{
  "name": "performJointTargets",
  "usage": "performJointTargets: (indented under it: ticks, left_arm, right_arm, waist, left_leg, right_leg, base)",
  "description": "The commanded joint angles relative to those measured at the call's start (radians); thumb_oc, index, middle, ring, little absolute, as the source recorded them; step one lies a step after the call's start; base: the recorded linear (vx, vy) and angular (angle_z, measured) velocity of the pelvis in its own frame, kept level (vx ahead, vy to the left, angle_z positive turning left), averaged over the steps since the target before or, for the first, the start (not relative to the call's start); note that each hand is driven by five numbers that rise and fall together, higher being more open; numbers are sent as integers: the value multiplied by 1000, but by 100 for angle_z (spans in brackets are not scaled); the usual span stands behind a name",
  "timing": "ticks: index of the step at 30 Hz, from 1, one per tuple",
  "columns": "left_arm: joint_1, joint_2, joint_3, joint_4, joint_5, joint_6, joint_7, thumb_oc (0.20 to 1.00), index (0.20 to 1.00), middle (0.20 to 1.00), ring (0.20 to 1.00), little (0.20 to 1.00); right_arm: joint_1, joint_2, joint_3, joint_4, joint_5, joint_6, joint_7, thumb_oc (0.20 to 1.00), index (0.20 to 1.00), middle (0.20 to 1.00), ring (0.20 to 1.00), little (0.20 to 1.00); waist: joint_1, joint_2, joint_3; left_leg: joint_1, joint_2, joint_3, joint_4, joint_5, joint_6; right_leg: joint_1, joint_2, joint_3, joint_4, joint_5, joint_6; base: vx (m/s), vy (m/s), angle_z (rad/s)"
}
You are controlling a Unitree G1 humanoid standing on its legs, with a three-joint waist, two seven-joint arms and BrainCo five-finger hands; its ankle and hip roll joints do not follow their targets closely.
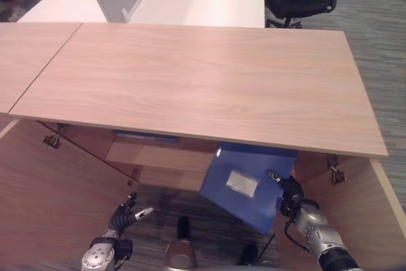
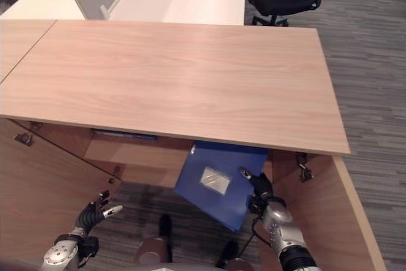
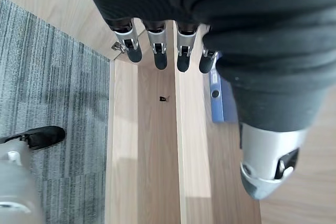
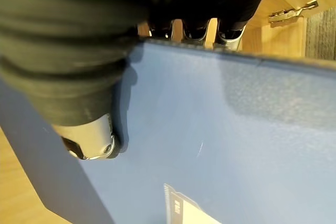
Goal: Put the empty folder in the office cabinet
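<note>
While the right hand [image 1: 293,196] comes up from the lower right, the blue folder [image 1: 244,185] sits clamped in it, thumb on the labelled face and fingers curled behind the right edge. That folder hangs tilted under the front lip of the wooden cabinet top [image 1: 190,80], in the open cabinet mouth, its white label [image 1: 242,183] facing up and its long axis slanting from upper left down to the lower right corner. Left hand [image 1: 130,214] hovers low over the carpet, fingers straight and holding nothing.

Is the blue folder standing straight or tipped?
Tipped: the blue folder leans diagonally under the cabinet top, gripped by the right hand.
</note>
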Motion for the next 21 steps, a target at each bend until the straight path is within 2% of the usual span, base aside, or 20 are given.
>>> performJointTargets:
  ticks: [1, 3, 4, 8, 14, 17, 21]
  left_arm:
    - [-16, 65, 18, -74, 2, -33, -11, 1000, 1000, 1000, 1000, 1000]
    - [-15, 71, 19, -82, 11, -35, -12, 1000, 1000, 1000, 1000, 1000]
    - [14, 71, 32, -99, 19, -35, -14, 1000, 1000, 1000, 1000, 1000]
    - [30, 77, 35, -112, 23, -33, -25, 1000, 1000, 1000, 1000, 1000]
    - [18, 96, 22, -125, 16, -31, -25, 1000, 1000, 1000, 1000, 1000]
    - [-25, 121, -9, -133, -5, -42, -8, 1000, 1000, 1000, 1000, 1000]
    - [-57, 128, -45, -141, -32, -51, 15, 1000, 1000, 1000, 1000, 1000]
  right_arm:
    - [-76, 27, 5, -51, 41, -58, 34, 200, 200, 200, 200, 200]
    - [-71, 32, 1, -53, 54, -56, 36, 200, 200, 200, 200, 200]
    - [-55, 51, -14, -72, 98, -49, 41, 200, 200, 200, 200, 200]
    - [-58, 74, -38, -107, 178, -51, 44, 200, 200, 200, 200, 200]
    - [-105, 130, -70, -163, 347, -89, 28, 200, 200, 200, 200, 200]
    - [-180, 156, -83, -223, 440, -143, -1, 200, 200, 200, 200, 200]
    - [-269, 206, -91, -290, 538, -211, -28, 200, 200, 200, 200, 200]
  waist:
    - [-9, -18, 13]
    - [-14, -13, 11]
    - [-20, -7, 12]
    - [-22, -6, 31]
    - [-16, -7, 62]
    - [-17, 0, 121]
    - [-16, 13, 162]
  left_leg:
    - [20, -31, 15, -19, -187, 18]
    - [25, -35, 19, -23, -186, 18]
    - [47, -51, 27, -21, -212, 31]
    - [33, -60, 33, 6, -235, 40]
    - [-16, -72, 36, 47, -258, 54]
    - [-132, -80, 26, 130, -272, 62]
    - [-272, -83, 23, 254, -305, 82]
  right_leg:
    - [34, 8, 45, -67, -15, 40]
    - [33, -1, 45, -67, -9, 42]
    - [43, -21, 54, -64, 4, 49]
    - [28, -43, 60, -50, 17, 57]
    - [-27, -72, 75, -19, 33, 68]
    - [-139, -101, 90, 54, 35, 66]
    - [-295, -140, 117, 198, 16, 51]
  base:
    - [33, 118, 12]
    - [49, 201, -2]
    - [64, 240, -7]
    - [-8, 123, -5]
    - [-86, 53, -8]
    - [-237, 41, -1]
    - [-185, 67, -6]
